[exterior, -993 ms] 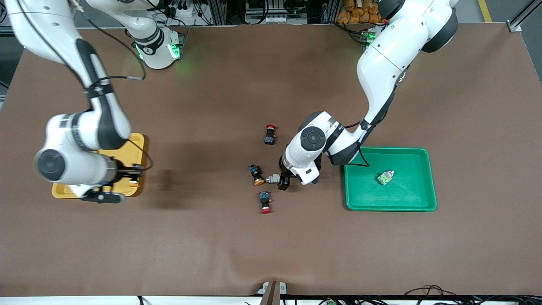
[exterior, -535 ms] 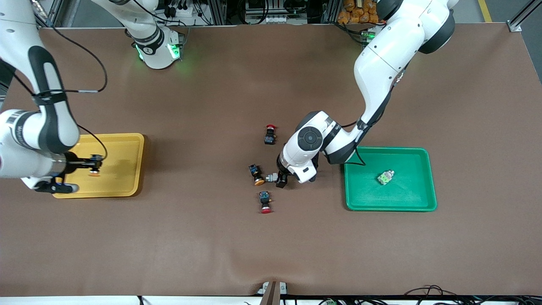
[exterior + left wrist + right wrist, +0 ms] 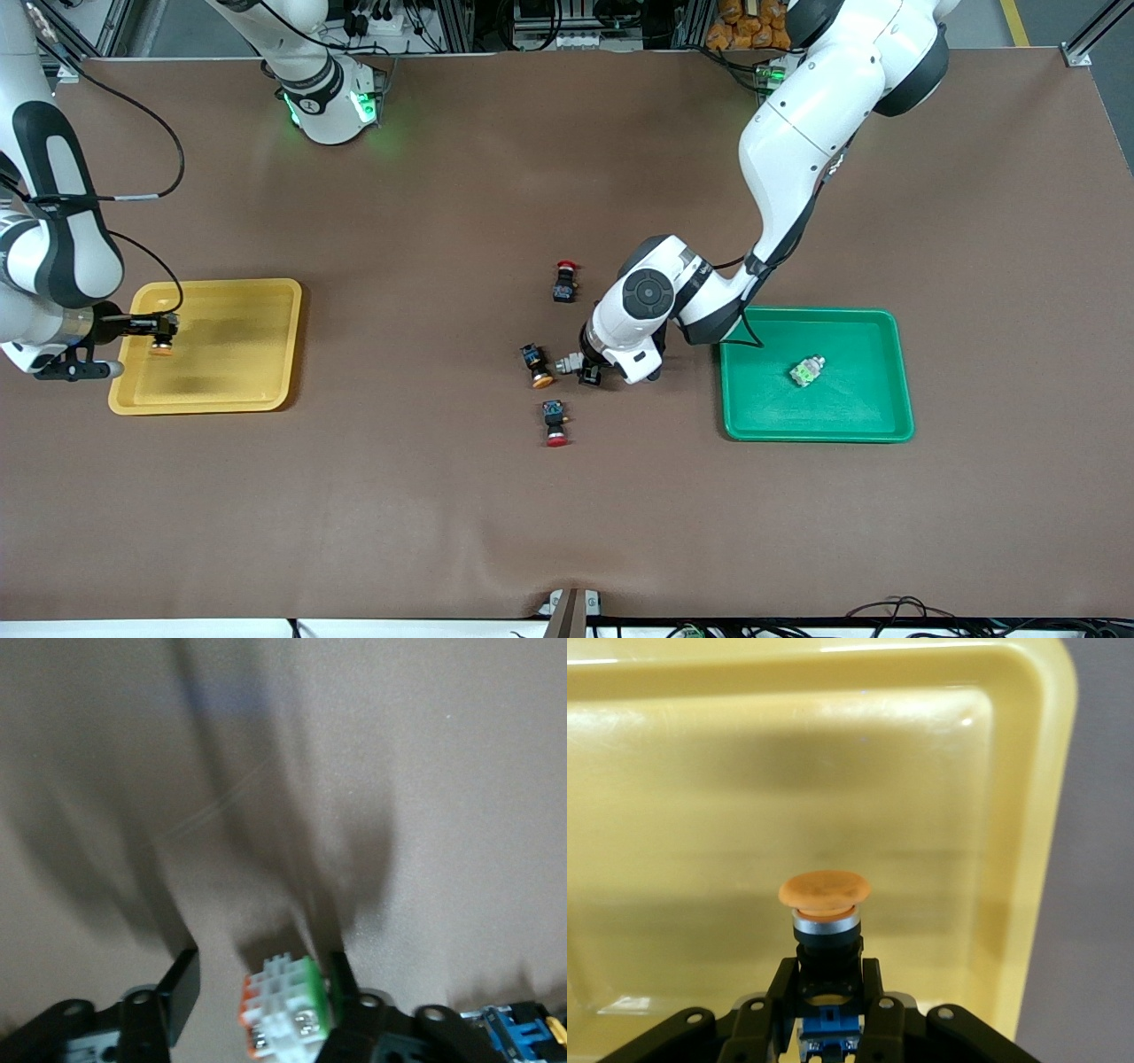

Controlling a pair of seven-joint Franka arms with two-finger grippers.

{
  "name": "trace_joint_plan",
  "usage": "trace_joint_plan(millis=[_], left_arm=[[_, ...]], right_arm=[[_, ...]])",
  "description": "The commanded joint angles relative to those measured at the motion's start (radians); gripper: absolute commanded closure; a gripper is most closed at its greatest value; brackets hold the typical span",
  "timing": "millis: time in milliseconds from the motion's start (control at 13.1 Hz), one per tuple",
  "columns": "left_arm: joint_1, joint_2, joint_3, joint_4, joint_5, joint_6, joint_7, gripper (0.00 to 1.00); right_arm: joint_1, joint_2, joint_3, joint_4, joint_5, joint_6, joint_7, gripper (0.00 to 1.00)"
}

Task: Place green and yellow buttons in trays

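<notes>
Right gripper (image 3: 826, 1010) is pinching a yellow-capped button (image 3: 825, 904) over the yellow tray (image 3: 266, 301), cap pointing into it. Left gripper (image 3: 257, 992) sits down on the table with its fingers spread around a green-faced button (image 3: 283, 1005), one finger touching it. Another green button (image 3: 806, 370) lies in the green tray (image 3: 753, 416), roughly at 3 o'clock from the left gripper.

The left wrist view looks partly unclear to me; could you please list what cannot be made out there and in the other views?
- Left wrist view: green button cut off by the frame edge.
- Front view: left gripper fingers hidden under its wrist.
- Right wrist view: held yellow button's blue body hidden by right gripper.
</notes>
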Motion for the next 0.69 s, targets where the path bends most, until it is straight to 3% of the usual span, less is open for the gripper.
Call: trace_joint_plan(millis=[0,305,382,458,535,611], left_arm=[[-0.005,0.008,0.01,0.027,-0.009,0.023,-0.006,1.0],[0.027,-0.03,0.002,0.024,-0.002,-0.017,0.015,1.0],[0.036,-0.031,-0.006,0.025,-0.003,-0.035,0.032,1.0],[0.038,-0.033,-0.01,0.025,-0.005,-0.037,0.035,1.0],[0.039,-0.044,-0.009,0.024,-0.008,-0.04,0.037,1.0],[0.05,-0.053,-0.012,0.022,-0.008,-0.043,0.037,1.0]], right_arm=[[-0.013,0.015,0.018,-0.041,-0.023,0.066,-0.005,1.0],[-0.016,0.03,0.02,-0.04,-0.023,0.075,-0.006,1.0],[-0.015,0.03,0.02,-0.037,-0.021,0.069,-0.005,0.8],[-0.012,0.03,0.02,-0.037,-0.021,0.066,-0.002,0.11],[-0.009,0.03,0.02,-0.035,-0.021,0.059,0.006,0.0],[-0.004,0.03,0.02,-0.034,-0.021,0.054,0.007,0.0]])
